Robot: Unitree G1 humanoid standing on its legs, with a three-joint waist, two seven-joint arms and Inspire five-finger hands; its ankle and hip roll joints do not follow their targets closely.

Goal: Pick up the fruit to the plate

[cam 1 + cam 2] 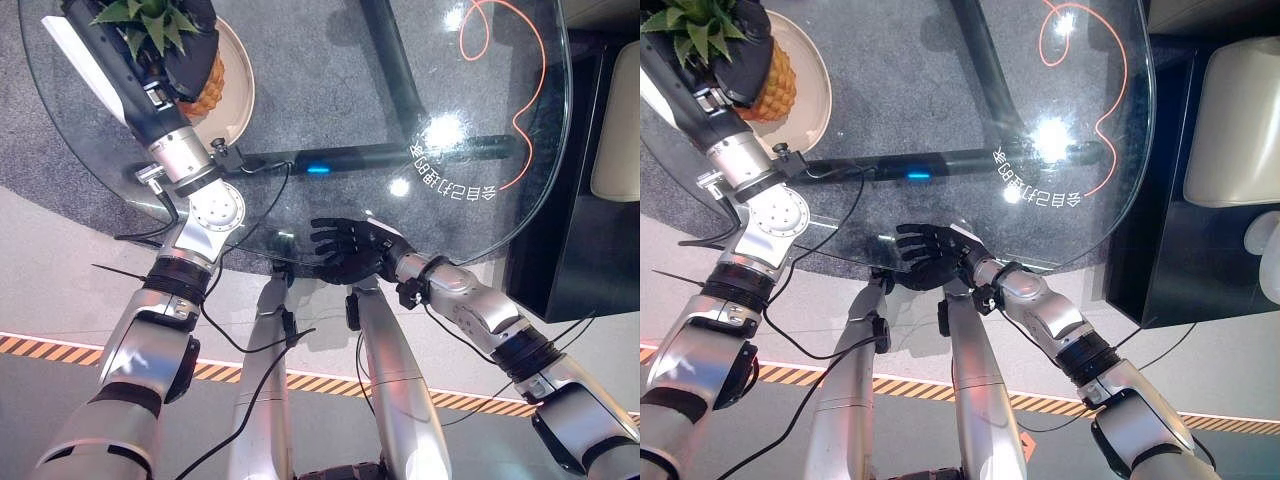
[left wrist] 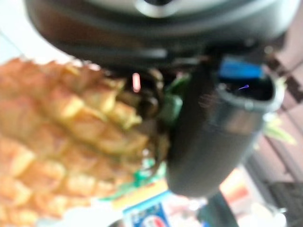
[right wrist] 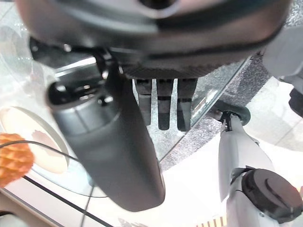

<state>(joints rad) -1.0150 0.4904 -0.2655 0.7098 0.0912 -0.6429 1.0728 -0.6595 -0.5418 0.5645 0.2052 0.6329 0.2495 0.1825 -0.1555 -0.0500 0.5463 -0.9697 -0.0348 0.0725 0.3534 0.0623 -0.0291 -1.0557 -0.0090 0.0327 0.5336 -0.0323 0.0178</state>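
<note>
A round clear glass counter (image 1: 330, 60) carries a round cream plate (image 1: 238, 95) at its far left. Above that plate hangs a golden-orange pineapple with a spiky green crown (image 1: 770, 85), so the fruit is already over the plate, its scaly body held clear of the plate's surface as far as the head views show. The dark left hand (image 1: 185, 50) reaches across the counter to it and has its fingers curled round the fruit just below the leaves; in the left wrist view the thumb (image 2: 213, 137) presses close beside the yellow scales of the pineapple, with green leaf tips visible behind it. The fruit's weight is on the hand, not on the plate.

The dark right hand (image 1: 350, 250) is at the near edge of the counter, well apart from the plate and fruit, holding nothing. Its fingers (image 3: 163, 106) are stretched out straight and relaxed, with the thumb standing free beside them. A thin orange printed line loops across the glass at the far right
</note>
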